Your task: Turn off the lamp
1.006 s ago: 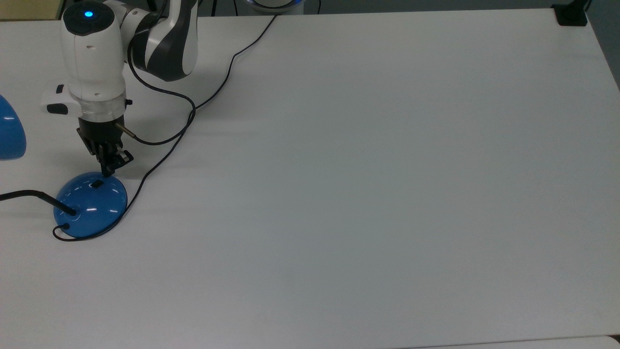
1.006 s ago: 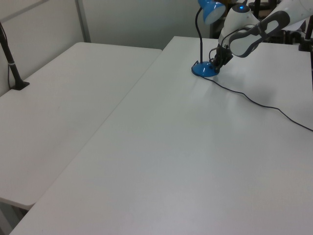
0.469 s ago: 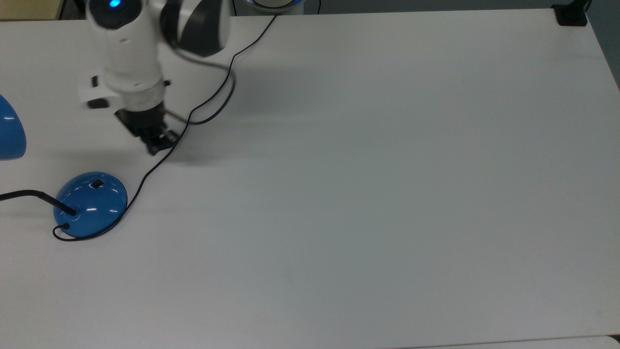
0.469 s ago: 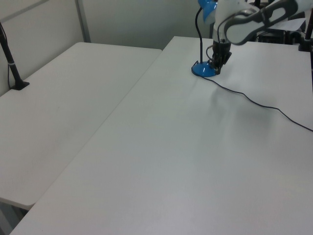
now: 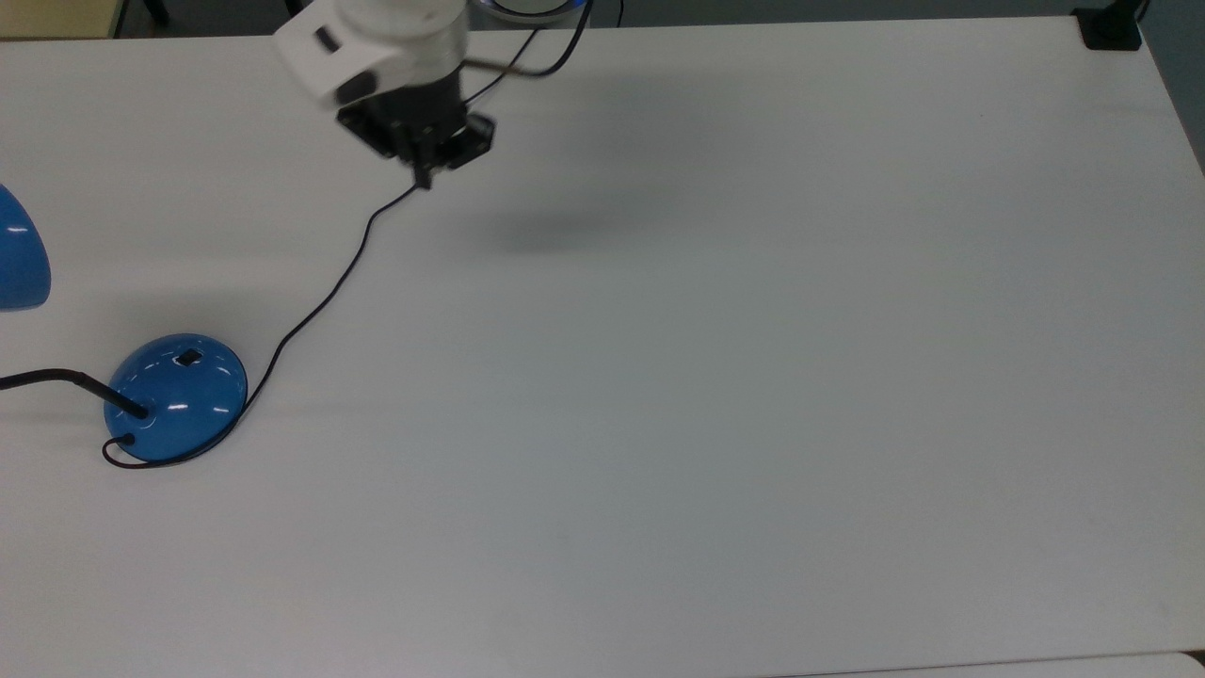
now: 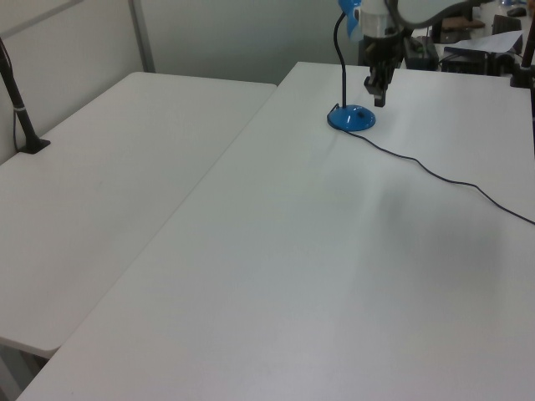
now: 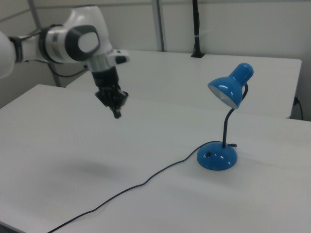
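Observation:
The lamp has a glossy blue dome base with a small black rocker switch, a thin black neck and a blue shade. It stands at the top view's left edge, where part of the shade shows. My gripper hangs well above the table, far up and to the right of the base in the top view, with its fingers shut and nothing between them. In the right view the gripper is to the left of the lamp. In the left view the gripper hangs just right of the base.
The lamp's black cord runs from the base across the white table toward the far edge, passing under my gripper. A black clamp sits at the top view's far right corner. A second table adjoins in the left view.
My gripper has left the switch on the lamp base, risen, and swung up and to the right in the top view. The lamp has not moved.

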`<state>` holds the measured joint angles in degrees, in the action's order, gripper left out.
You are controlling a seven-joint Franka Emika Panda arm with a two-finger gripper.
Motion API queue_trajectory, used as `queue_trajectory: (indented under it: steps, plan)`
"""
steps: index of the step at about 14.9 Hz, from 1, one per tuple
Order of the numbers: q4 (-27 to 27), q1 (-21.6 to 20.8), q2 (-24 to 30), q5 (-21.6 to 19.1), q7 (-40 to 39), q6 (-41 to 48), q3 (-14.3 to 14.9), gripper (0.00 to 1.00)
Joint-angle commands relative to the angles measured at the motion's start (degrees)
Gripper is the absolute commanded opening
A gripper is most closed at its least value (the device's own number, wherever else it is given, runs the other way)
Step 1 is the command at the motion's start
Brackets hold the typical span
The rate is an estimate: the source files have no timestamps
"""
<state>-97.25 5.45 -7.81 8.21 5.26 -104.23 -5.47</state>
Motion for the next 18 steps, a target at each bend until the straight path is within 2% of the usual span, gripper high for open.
queue_trajectory:
  steps: [1,5,7,8,9,10,11,18]
  plan:
    - [4.24,-2.54,1.57,-3.27,-5.34,7.01,-0.42,0.00]
    - [4.96,-3.87,2.27,-4.34,-4.64,7.46,-0.33,0.06]
    - [4.96,-7.01,2.45,-4.26,-3.33,7.55,1.59,0.23]
    - [4.70,-8.51,2.89,-4.17,-2.11,7.46,3.87,0.36]
    - [4.61,-9.66,3.15,-4.17,-2.01,7.46,5.28,0.55]
    - [4.61,-9.76,3.42,-4.17,-2.35,7.37,5.64,0.70]
    - [4.70,-9.50,3.59,-4.17,-2.36,7.46,5.65,1.00]
    - [5.05,-7.21,4.82,-4.17,-2.44,7.46,5.82,1.00]
